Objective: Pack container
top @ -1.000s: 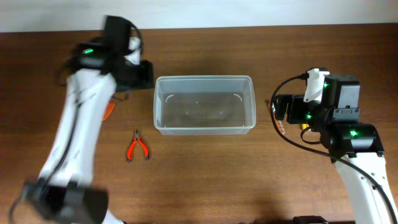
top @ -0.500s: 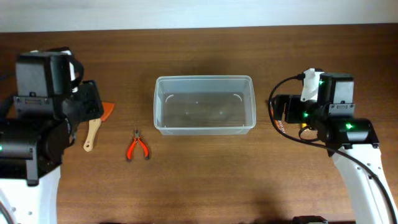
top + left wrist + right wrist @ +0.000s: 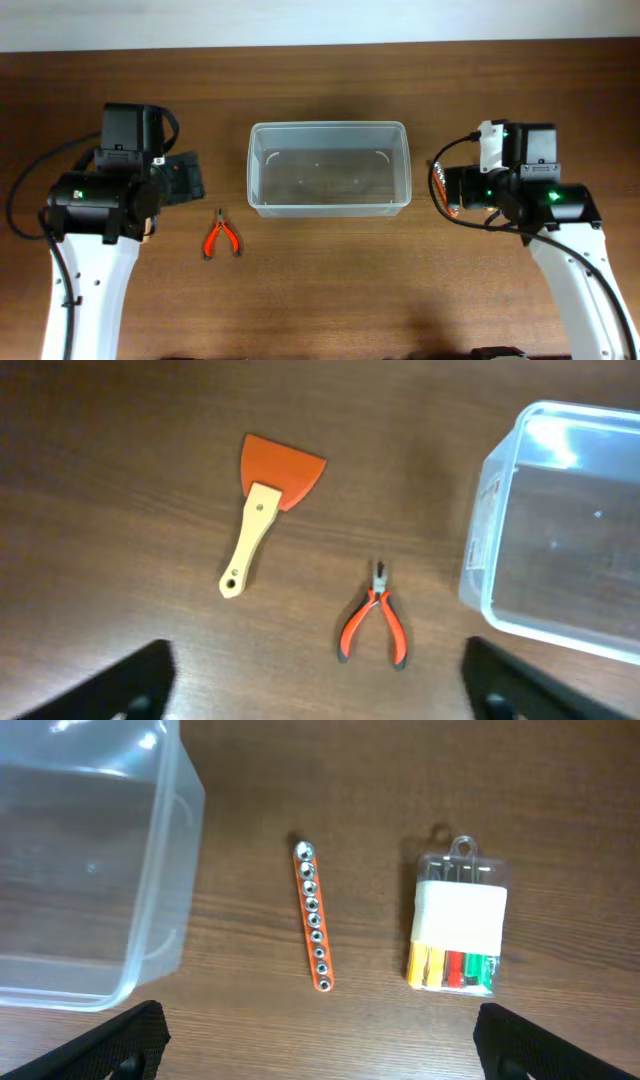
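The clear container [image 3: 329,126], centre frame, looks light, stiff and slippery; best taken by its rim, while left gripper [image 3: 322,685] and right gripper [image 3: 320,1040] gape wide, empty.

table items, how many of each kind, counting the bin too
clear plastic container: 1
orange scraper with wooden handle: 1
red-handled pliers: 1
orange socket rail: 1
small clear pack with yellow, red and green contents: 1
total: 5
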`<state>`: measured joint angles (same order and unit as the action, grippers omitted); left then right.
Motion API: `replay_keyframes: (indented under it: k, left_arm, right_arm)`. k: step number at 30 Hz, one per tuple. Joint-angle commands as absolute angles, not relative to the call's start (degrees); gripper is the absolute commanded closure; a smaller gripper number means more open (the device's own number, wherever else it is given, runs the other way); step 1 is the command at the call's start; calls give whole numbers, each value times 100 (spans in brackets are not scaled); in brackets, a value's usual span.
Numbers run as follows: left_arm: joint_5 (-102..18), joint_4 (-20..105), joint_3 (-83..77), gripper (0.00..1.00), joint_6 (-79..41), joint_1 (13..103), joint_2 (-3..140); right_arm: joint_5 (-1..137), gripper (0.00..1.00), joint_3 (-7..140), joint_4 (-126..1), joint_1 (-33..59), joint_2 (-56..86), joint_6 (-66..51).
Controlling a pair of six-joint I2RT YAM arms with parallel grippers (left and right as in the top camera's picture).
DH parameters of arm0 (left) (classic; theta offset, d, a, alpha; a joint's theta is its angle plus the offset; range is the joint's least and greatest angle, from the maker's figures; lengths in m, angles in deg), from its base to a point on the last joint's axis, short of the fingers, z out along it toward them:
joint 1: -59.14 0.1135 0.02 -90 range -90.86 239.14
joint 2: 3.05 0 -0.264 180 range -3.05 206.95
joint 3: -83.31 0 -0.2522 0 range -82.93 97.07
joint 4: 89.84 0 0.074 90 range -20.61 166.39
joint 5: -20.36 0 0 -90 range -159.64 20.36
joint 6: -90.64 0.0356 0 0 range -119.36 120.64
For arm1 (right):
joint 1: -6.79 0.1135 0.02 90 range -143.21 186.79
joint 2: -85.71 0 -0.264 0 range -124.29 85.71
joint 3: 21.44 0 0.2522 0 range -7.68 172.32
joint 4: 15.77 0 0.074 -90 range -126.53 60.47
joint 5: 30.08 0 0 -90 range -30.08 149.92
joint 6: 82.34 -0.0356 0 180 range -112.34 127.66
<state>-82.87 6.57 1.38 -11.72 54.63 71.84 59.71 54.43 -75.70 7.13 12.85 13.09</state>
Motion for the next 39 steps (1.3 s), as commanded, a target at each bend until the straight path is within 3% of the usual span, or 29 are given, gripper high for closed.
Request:
replay_keyframes:
  k: [1,15,39]
  left_arm:
    - [-8207,745,138,1,-1172,5482,7156]
    - [-8204,738,138,1,-1172,5480,7156]
    - [-8200,692,138,1,-1172,5480,7156]
  right_arm:
    - [5617,1,5598,-7629,803,992,1434]
    - [5665,1,5609,-7423,809,-440,1316]
    - [5774,1,5613,-6744,907,-1375,1171]
